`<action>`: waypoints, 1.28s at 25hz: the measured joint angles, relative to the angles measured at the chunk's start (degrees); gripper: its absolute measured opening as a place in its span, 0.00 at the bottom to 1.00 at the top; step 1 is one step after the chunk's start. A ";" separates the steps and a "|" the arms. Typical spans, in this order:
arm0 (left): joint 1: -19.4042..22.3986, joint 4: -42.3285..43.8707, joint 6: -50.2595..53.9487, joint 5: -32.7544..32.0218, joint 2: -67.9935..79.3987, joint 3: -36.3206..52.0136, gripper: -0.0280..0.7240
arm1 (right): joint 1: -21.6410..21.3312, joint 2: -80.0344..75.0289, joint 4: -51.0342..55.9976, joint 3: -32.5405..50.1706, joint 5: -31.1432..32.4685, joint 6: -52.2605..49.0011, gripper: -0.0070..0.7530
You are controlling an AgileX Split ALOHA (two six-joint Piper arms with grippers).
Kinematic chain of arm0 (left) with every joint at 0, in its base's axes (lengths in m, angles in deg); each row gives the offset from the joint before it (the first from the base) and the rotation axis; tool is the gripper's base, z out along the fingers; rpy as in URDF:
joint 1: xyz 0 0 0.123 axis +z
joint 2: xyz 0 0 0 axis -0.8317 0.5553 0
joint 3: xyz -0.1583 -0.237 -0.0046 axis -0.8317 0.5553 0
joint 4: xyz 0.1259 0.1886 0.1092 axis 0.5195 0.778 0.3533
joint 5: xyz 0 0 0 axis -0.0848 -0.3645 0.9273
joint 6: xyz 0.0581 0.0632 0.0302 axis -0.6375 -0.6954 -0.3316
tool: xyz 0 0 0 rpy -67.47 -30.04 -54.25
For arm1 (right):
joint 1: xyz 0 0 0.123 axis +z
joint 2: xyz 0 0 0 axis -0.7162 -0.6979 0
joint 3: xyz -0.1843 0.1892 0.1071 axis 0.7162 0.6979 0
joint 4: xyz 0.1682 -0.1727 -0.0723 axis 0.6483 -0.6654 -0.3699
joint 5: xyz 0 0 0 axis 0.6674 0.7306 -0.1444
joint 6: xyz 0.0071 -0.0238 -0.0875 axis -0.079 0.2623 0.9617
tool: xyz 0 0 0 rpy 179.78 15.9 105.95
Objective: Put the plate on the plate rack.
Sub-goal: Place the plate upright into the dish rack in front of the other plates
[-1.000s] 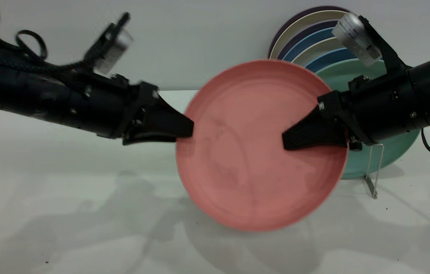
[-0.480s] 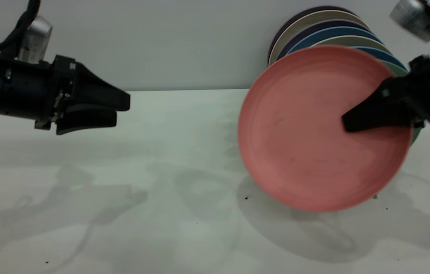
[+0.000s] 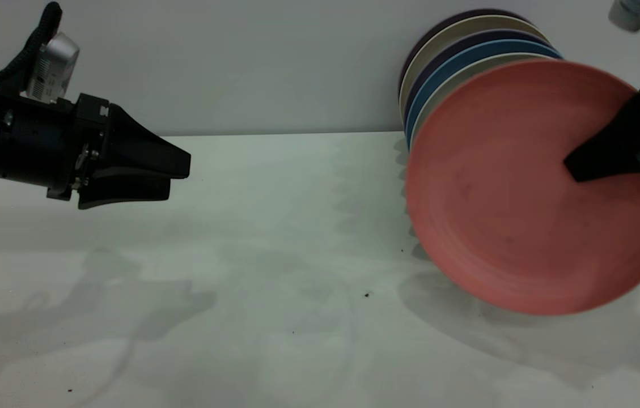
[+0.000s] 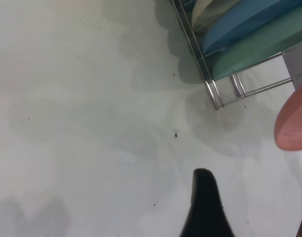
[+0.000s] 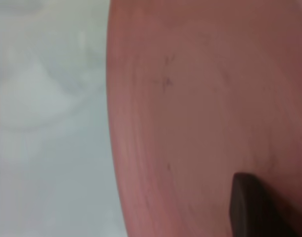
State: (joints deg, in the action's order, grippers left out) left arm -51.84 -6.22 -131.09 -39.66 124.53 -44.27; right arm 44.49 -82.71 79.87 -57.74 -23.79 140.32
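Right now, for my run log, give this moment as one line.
plate: upright, clamped by right claw | plate rack: no pink plate in it | left claw: parked far left, holding nothing

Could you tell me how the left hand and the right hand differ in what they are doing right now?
The left hand holds nothing and hangs over the table, far from the plates; the right hand grips the pink plate on edge, in front of the stacked plates. Both are black and point inward.

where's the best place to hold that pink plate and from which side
By its rim at the right edge, coming from the right, as the right gripper does now. The plate stands nearly upright, so its thin rim slips between the fingers, one across the face, probably one behind. The left gripper sits far off.
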 joint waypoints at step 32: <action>0.00 1.11 0.00 3.74 0.00 0.00 0.77 | -0.06 6.41 -17.50 -10.74 2.73 13.84 0.19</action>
State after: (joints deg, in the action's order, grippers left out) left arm -51.84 -5.11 -131.09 -35.92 124.53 -44.27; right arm 44.43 -76.30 62.37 -68.47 -21.06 154.17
